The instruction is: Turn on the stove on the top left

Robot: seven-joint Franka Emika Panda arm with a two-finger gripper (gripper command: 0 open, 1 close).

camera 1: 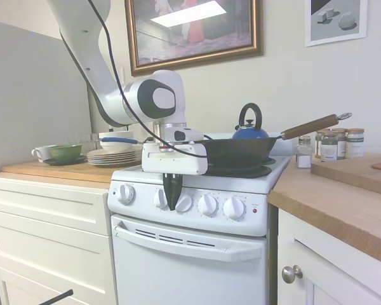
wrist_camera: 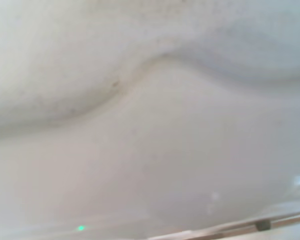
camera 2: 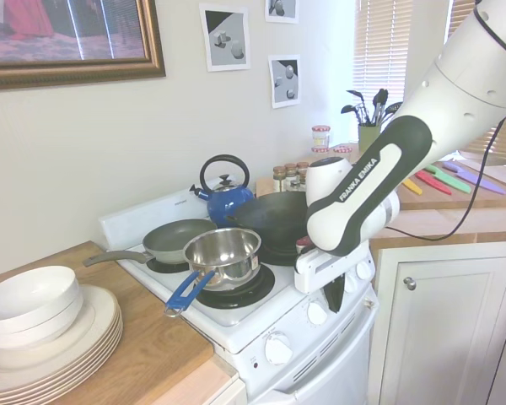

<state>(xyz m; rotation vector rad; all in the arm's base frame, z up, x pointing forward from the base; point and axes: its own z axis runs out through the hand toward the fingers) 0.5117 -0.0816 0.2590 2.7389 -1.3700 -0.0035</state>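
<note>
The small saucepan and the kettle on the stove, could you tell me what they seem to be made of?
The saucepan looks like polished stainless steel, mirror-bright with reflections, with a blue, probably plastic-coated handle. The kettle appears to be glossy blue enamelled metal with a black handle, likely plastic.

A white enamel stove [camera 1: 197, 254] with a row of round white knobs [camera 1: 207, 204] and a small red light [camera 1: 254, 210] is seen between white panelled cabinets [camera 1: 47, 235] with wooden tops. The black two-finger gripper [camera 1: 172, 202] is pointed down in front of the knob panel, its fingers drawn together at the second knob from the left. A black wok with a wooden handle [camera 1: 241, 150] and a blue kettle [camera 1: 250, 130] are set on the burners. Stacked plates [camera 1: 111, 156] and a green bowl [camera 1: 65, 152] are placed on the left counter; spice jars [camera 1: 333, 145] are lined up on the right.
</note>
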